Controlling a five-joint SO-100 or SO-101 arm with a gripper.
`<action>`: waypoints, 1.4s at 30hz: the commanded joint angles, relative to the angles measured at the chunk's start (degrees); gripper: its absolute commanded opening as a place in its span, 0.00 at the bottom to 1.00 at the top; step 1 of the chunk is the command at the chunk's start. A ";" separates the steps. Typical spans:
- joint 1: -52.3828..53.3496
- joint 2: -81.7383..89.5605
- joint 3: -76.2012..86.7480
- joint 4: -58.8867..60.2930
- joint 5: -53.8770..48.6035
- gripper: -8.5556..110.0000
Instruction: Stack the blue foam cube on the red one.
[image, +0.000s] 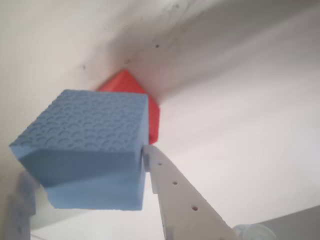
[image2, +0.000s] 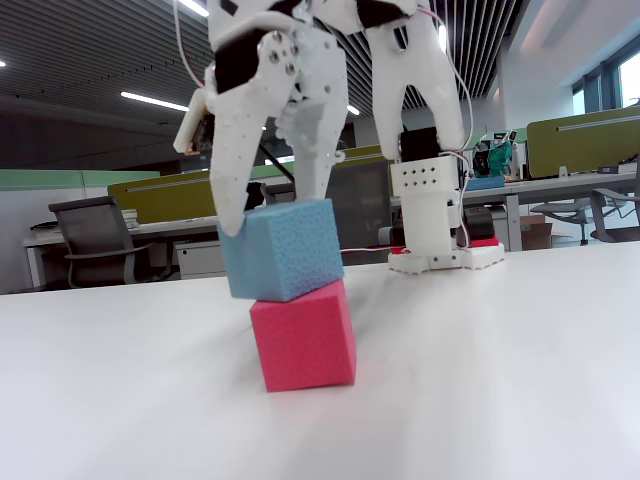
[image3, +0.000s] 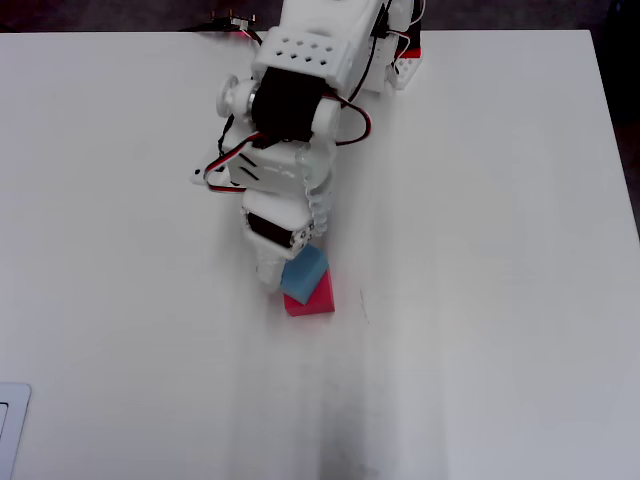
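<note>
Two foam cubes sit together under my gripper (image2: 268, 208): the blue cube (image2: 283, 249) on top and the red cube (image2: 304, 335) beneath it on the white table (image2: 500, 380). My fingers are clamped on the blue cube, one on each side. In the fixed view the left finger (image2: 232, 160) comes down over the cube's upper left corner and the other meets its top edge further right. The blue cube is tilted, its left side lower and its bottom edge resting along the top of the red cube. It also overhangs the red cube a little to the left in that view, so the two are not squared up.

From my wrist view the blue cube (image: 87, 147) fills the left half, with its patterned face turned up toward the camera, and one white finger (image: 182, 197) presses its right side. Behind it only a corner and a strip of the red cube (image: 131, 85) show.

From overhead my arm (image3: 295, 130) reaches down the table from its base near the top edge. The blue cube (image3: 305, 270) sits turned at an angle to the red cube (image3: 318, 300), which peeks out below and to the right.
</note>
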 joint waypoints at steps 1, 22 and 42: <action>0.00 5.54 -0.53 -0.18 0.35 0.32; 2.46 44.65 25.93 -11.07 -0.18 0.25; 6.68 80.77 84.11 -46.85 -3.52 0.19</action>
